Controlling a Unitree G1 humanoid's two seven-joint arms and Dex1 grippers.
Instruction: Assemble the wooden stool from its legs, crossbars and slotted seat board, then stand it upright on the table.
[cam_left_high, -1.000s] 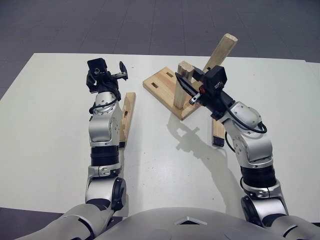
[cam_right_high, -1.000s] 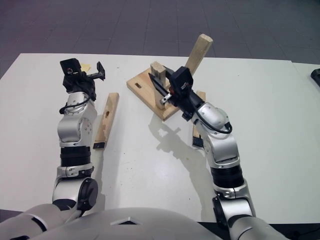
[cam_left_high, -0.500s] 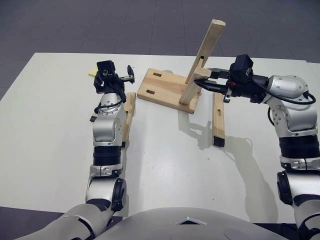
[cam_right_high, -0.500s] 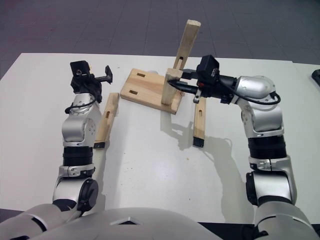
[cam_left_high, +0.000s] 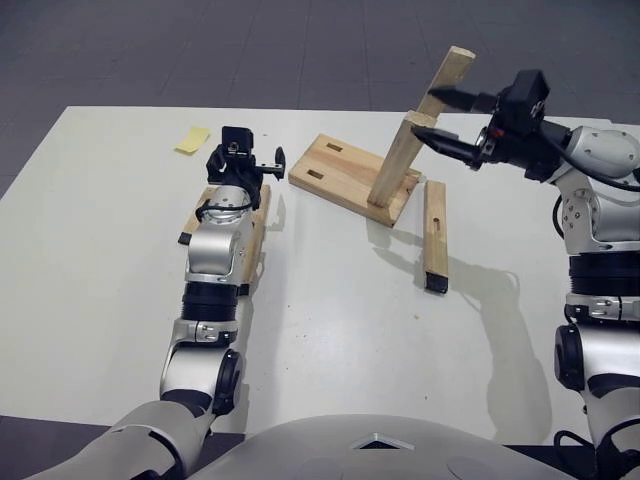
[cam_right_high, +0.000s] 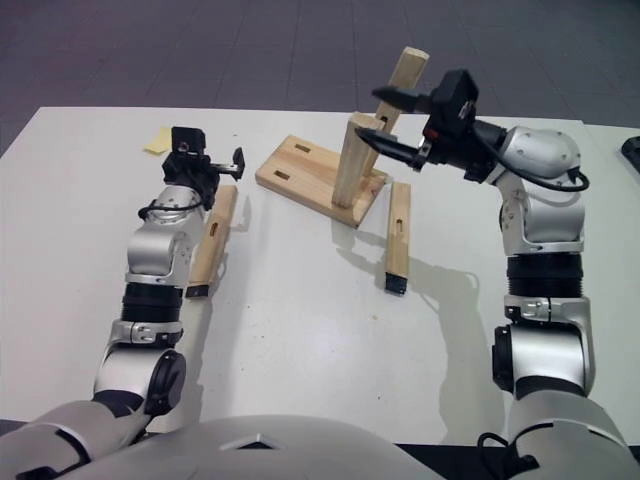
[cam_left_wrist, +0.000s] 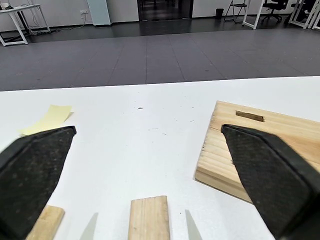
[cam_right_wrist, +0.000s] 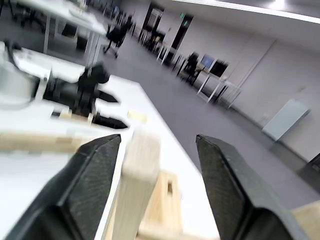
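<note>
White table — seat board; loose leg; yellow note far left.

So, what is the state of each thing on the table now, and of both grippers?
Seat board: lying flat, slots facing up.
Short leg: standing on the board, tilted.
Long leg: leaning up behind it.
Loose leg: lying flat.
Left-side leg: lying flat, partly hidden.
Yellow note: lying flat.
Left gripper: open, holding nothing.
Right gripper: open, short leg's top between its fingers.
</note>
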